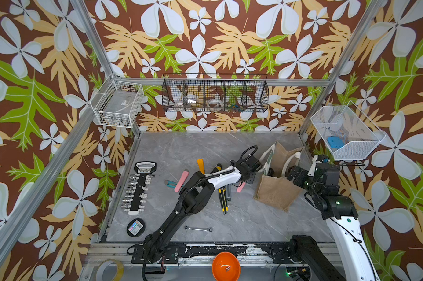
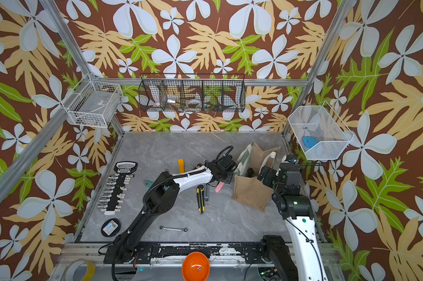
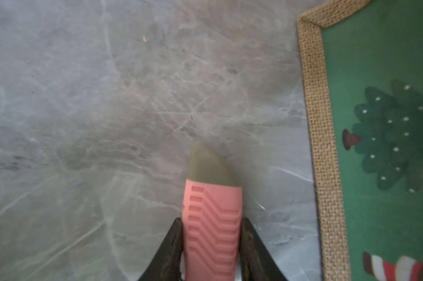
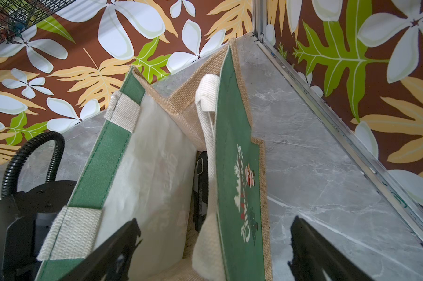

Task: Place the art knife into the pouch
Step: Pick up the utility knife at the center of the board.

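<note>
A pink art knife [image 3: 213,214] with a grey-green tip sits between the black fingers of my left gripper [image 3: 211,220], which is shut on its ribbed handle. In both top views this gripper [image 1: 245,178] hovers just left of the pouch [image 1: 276,192], with the knife's end [image 1: 241,187] poking out below it. The pouch [image 4: 239,170] stands upright with its mouth open, green printed panel and white handles showing. My right gripper [image 4: 214,221] is open, its fingers on either side of the pouch's green panel wall. A black cutter [image 4: 200,185] lies inside the pouch.
Left of the pouch lie a second pink knife [image 1: 181,181], an orange one [image 1: 200,165], yellow-black cutters [image 1: 223,198] and a teal one [image 1: 170,184]. A socket rail [image 1: 138,189], a round tin [image 1: 135,227] and a wrench [image 1: 198,229] lie further left and front. Wire baskets [image 1: 215,93] hang on the walls.
</note>
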{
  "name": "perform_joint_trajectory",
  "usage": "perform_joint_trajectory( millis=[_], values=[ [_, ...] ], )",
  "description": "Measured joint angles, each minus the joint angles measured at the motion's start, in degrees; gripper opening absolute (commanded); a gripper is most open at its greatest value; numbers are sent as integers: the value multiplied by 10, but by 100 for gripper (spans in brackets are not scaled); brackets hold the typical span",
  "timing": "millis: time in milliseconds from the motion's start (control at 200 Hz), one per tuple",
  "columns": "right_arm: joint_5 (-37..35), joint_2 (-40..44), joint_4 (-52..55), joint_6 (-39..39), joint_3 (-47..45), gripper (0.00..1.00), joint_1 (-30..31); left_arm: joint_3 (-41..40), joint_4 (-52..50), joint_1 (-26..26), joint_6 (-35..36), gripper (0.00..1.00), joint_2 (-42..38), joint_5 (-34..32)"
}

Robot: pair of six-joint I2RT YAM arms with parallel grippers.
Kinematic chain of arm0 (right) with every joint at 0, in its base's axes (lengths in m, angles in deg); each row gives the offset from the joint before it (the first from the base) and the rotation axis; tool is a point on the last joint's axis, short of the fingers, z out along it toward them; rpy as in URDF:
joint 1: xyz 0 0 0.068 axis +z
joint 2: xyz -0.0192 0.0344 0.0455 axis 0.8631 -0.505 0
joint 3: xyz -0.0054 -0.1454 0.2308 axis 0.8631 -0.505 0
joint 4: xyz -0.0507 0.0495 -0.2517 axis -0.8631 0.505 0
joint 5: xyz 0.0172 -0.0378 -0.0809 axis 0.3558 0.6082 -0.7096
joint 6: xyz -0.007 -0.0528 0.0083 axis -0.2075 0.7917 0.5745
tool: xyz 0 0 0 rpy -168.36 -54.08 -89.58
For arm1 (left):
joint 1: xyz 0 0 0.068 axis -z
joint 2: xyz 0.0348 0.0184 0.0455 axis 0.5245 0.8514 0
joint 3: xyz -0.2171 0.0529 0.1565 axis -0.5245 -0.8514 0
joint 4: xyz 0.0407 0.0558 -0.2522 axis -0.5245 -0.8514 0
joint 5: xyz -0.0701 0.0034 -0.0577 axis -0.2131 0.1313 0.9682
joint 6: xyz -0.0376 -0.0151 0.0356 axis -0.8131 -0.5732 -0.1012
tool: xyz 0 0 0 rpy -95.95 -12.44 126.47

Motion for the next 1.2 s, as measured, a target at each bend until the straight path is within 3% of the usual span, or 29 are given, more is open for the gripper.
perform_joint_trajectory(
  millis=[385,761,1201],
  values=[
    [1,-11,-4,0,6,97,0,-116,36,-14,26,27,-96,-37],
    [5,-24,-16,-5,9,96,0,-120,42,-21,28,27,-115,-30],
    [-5,-18,-17,-9,31,96,0,-96,31,-21,40,27,-205,-41]
  ],
)
